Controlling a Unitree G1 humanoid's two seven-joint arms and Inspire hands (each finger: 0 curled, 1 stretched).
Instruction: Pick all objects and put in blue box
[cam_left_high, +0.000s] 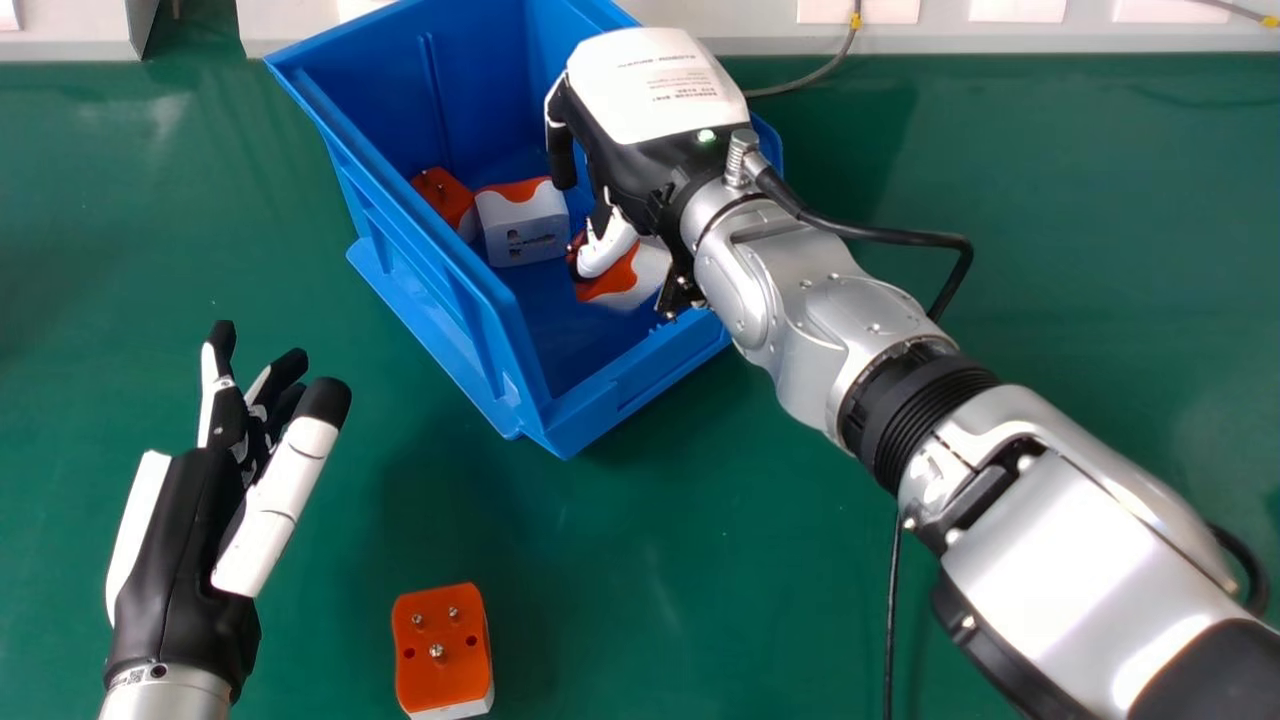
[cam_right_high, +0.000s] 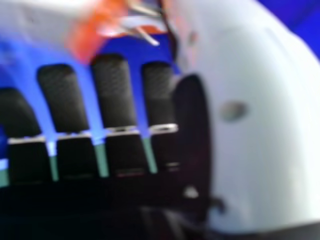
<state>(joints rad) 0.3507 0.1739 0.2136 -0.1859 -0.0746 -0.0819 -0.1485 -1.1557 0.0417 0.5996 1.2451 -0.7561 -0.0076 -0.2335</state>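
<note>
Silver arm (cam_left_high: 1060, 560) partly over blue box (cam_left_high: 440, 290), right robot hand (cam_left_high: 640, 165) nearly closed, adapters (cam_left_high: 525, 225) inside, cable (cam_left_high: 900, 237) alongside

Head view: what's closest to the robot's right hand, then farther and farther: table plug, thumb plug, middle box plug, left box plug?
1. Thumb plug: right at the right hand.
2. Middle box plug: white side showing, just left of it.
3. Left box plug: by the blue box's left wall.
4. Table plug: outside, near the view's bottom edge.

Blue box (cam_left_high: 480, 70) holds three orange-white adapters (cam_left_high: 525, 228); one adapter (cam_left_high: 440, 655) lies outside.
</note>
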